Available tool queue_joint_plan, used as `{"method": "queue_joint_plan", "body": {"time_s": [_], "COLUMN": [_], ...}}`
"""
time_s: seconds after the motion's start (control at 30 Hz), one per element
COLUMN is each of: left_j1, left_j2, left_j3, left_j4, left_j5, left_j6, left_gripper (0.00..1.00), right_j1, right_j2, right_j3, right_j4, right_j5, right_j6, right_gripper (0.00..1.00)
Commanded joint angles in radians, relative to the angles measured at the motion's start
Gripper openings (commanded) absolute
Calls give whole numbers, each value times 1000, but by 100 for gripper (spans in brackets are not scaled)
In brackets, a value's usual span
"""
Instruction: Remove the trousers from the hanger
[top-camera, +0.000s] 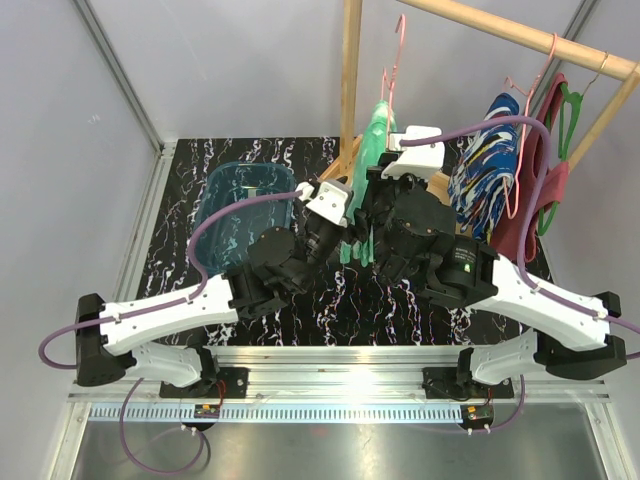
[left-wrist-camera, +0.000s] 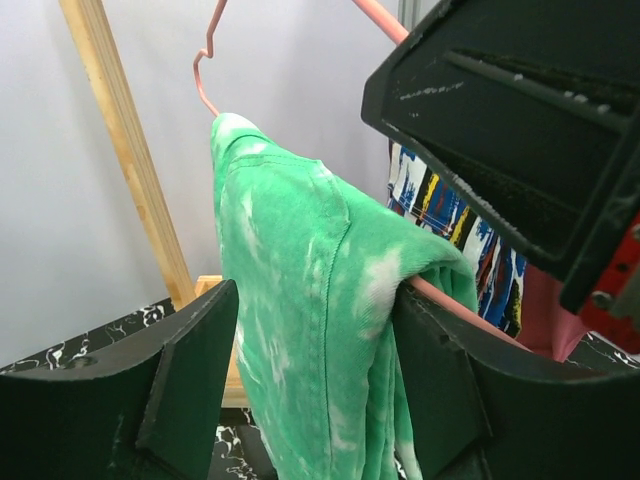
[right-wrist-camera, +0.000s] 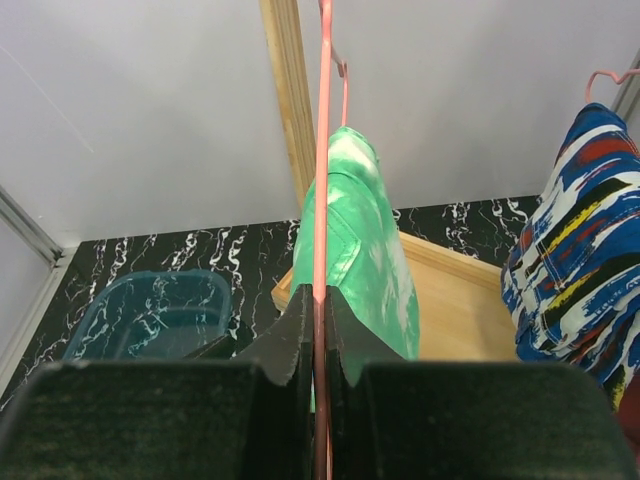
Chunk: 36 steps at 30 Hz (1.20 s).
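Green cotton mottled with white, the green trousers hang folded over the bar of a pink wire hanger, beside the upright of the wooden rack and above the marbled worktop. The blue trousers, patched red, white and yellow, hang well to the right. The left fingers stand wide with the soft doubled cloth between them, a pad on either side but not yet pinching. The right fingers are closed tight on the thin hanger wire, which runs straight up through their narrow seam. The step in hand looks to be the pull-off. I judge it goes best if the left fingers close on the thick folded part with the stitched seam, not on a loose edge, then draw sideways along the bar while the right fingers steady the hanger. The wire is smooth and slim, so the cloth should slide, though limp fabric may bunch or drag the hanger if pulled straight down. A translucent teal bin sits near on the left.
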Motion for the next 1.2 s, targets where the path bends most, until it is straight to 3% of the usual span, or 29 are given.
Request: {"method": "queue_joint_plan", "body": {"time_s": [0.0, 0.3, 0.57, 0.73, 0.77, 0.83, 0.93, 1.03, 1.1, 1.17], "left_j1": [7, -11, -14, -13, -14, -13, -13, -13, -13, -13], "left_j2": [37, 60, 97, 120, 123, 126, 124, 117, 103, 83], "left_j3": [16, 2, 9, 14, 17, 20, 25, 39, 46, 49], "left_j4": [61, 43, 85, 138, 148, 164, 182, 202, 205, 227], "left_j5": [2, 58, -14, -52, -54, -55, -61, -63, -72, -98], "left_j6": [5, 28, 65, 85, 83, 76, 62, 54, 48, 46], "left_gripper": [66, 68, 66, 69, 61, 31, 27, 17, 0, 0], "right_j1": [21, 21, 21, 21, 21, 21, 21, 21, 21, 21], "right_j2": [-18, -27, -36, -64, -67, -79, -87, -93, -104, -111], "right_j3": [53, 63, 67, 61, 56, 52, 43, 24, -5, -51], "right_j4": [57, 51, -4, -59, -63, -66, -69, -76, -84, -107], "right_j5": [-58, -64, -81, -138, -142, -156, -154, -151, -145, -139], "right_j6": [60, 62, 91, 209, 215, 224, 223, 229, 240, 256], "right_gripper": [0, 0, 0, 0, 0, 0, 0, 0, 0, 0]}}
